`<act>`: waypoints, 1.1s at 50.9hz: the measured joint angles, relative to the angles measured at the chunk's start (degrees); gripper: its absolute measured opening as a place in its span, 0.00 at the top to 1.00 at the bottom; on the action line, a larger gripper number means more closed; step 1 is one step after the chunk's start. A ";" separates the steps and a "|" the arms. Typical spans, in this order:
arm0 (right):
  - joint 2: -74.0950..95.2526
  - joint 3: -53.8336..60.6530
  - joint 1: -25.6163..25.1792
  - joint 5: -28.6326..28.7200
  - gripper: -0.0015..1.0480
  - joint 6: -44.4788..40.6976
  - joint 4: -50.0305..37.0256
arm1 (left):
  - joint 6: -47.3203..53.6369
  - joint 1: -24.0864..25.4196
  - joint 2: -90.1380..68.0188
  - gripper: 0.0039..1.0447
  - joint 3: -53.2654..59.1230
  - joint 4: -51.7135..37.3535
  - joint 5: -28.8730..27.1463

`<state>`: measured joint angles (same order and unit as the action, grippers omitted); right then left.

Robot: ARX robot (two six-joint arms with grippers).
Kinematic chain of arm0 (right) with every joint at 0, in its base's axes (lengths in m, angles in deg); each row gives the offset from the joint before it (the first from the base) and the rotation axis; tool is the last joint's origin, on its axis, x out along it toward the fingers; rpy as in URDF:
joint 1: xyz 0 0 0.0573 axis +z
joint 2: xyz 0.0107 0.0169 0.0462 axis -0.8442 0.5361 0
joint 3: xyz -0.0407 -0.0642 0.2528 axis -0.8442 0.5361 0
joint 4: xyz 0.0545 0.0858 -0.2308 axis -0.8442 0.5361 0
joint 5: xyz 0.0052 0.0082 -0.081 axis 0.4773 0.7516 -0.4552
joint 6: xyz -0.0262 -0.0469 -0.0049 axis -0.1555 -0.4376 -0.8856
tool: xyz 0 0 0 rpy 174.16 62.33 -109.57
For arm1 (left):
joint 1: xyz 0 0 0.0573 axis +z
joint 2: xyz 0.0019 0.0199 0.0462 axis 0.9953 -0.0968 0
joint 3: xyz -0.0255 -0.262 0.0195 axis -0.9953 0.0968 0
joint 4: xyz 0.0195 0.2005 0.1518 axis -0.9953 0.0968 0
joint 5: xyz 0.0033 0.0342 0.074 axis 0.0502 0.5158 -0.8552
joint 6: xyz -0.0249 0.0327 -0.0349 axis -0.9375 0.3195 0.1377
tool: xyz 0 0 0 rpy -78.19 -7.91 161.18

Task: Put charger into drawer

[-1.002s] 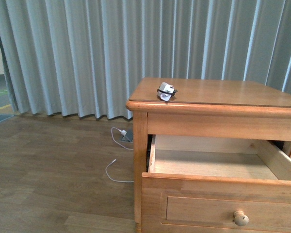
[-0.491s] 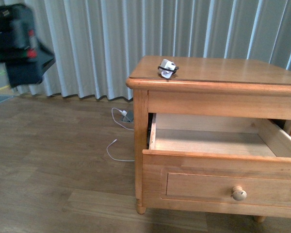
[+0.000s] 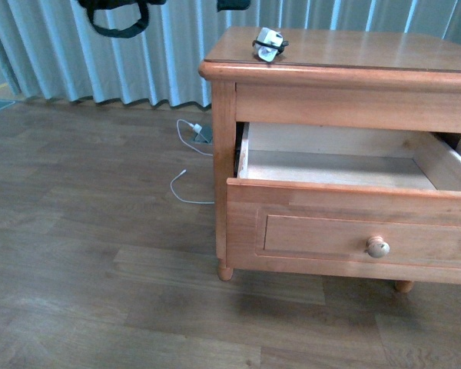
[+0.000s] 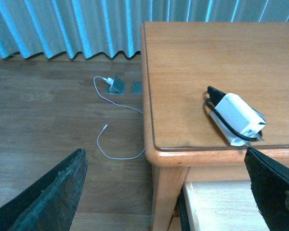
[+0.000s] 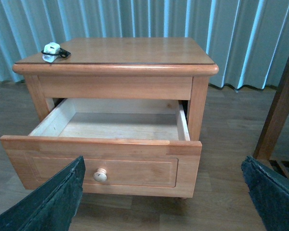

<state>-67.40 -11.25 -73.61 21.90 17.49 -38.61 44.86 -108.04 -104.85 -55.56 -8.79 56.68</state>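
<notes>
The charger [image 3: 267,44], a small white block wound with black cord, lies on the nightstand top near its front left corner. It also shows in both wrist views: charger [image 4: 236,118] and charger [image 5: 51,50]. Below the top, the drawer [image 3: 353,231] with a pale round knob [image 3: 378,247] stands pulled out, and its pale inside [image 5: 120,125] holds nothing. My left gripper [image 4: 166,192] hangs open above that corner, a little short of the charger and apart from it. My right gripper [image 5: 164,199] is open in front of the drawer [image 5: 101,159], well back from it.
The nightstand [image 3: 330,58] stands on a wooden floor before grey curtains [image 3: 61,54]. A thin white cable [image 3: 186,184] runs from a floor socket [image 3: 202,134] left of it. A dark part of my left arm [image 3: 119,15] shows at the top edge. Another wooden piece [image 5: 279,110] stands at the right.
The front view has tipped downward, so the nightstand sits higher in frame. A dark arm came in at the upper left and has moved toward the charger. The charger has stayed put.
</notes>
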 joint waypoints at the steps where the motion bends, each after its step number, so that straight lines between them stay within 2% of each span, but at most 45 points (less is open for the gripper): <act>1: 0.00 0.00 0.00 0.00 0.08 0.00 0.00 | 0.04 -0.26 -1.07 0.05 -1.46 0.46 -0.07; 23: 0.00 0.00 0.00 0.00 0.08 0.00 0.00 | 0.11 -3.43 -20.06 0.05 -26.67 7.56 -1.86; 56: 0.00 0.00 0.00 0.00 0.08 0.00 0.00 | -0.15 -4.31 -33.35 0.05 -43.52 14.62 -2.49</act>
<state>-67.40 -11.25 -73.61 21.90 17.49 -38.61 44.71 -112.35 -138.20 -99.08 5.83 54.19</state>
